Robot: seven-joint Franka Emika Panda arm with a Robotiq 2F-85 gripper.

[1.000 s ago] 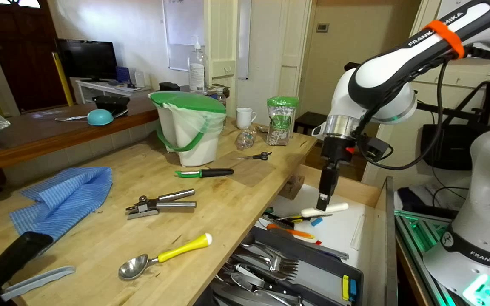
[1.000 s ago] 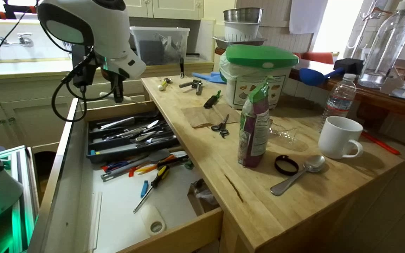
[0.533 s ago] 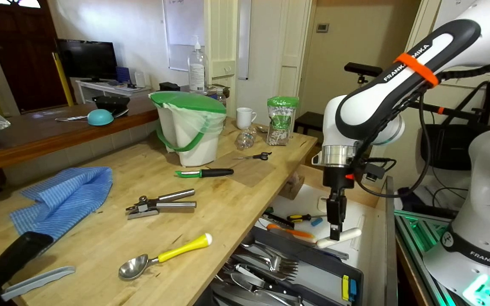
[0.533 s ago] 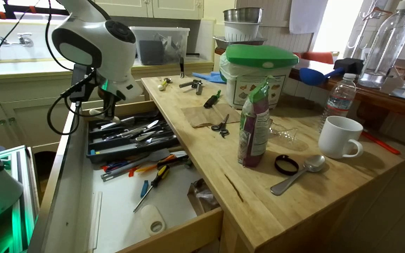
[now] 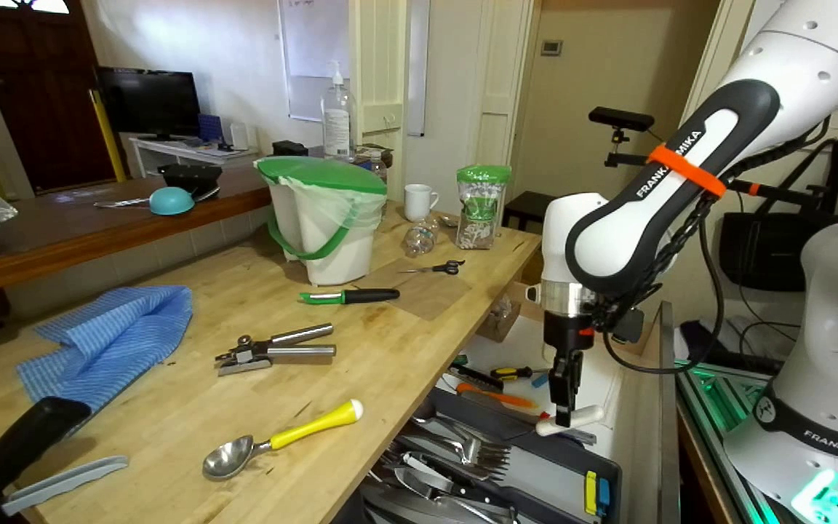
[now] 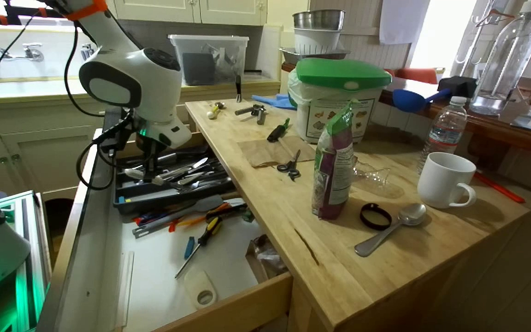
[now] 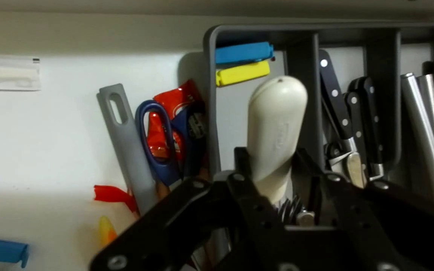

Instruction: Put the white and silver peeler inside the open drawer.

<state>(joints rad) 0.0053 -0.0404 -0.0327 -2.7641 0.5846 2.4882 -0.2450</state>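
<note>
My gripper (image 7: 271, 155) is shut on the white handle of the peeler (image 7: 276, 120), with a finger on each side. The handle sticks out past the fingers and the silver end is hidden. In both exterior views the gripper (image 5: 563, 421) (image 6: 149, 178) points down and holds the peeler (image 5: 590, 416) (image 6: 133, 173) roughly level. The open drawer (image 5: 668, 407) (image 6: 247, 302) lies below it. In the wrist view the peeler is over the grey cutlery tray's (image 7: 211, 113) end compartment with a blue and a yellow clip. Its exact height above the tray is hard to tell.
The drawer also holds a grey-handled tool (image 7: 126, 139), blue scissors (image 7: 164, 165), a screwdriver (image 6: 205, 235) and a tape roll (image 6: 199, 288). The wood counter (image 5: 390, 349) overhangs it, with a yellow-handled scoop (image 5: 317, 426) and a green-lidded bucket (image 5: 332, 233) on top.
My arm has lowered into the drawer area with the peeler, moving from above the drawer to down over the cutlery tray. The peeler stays held throughout.
</note>
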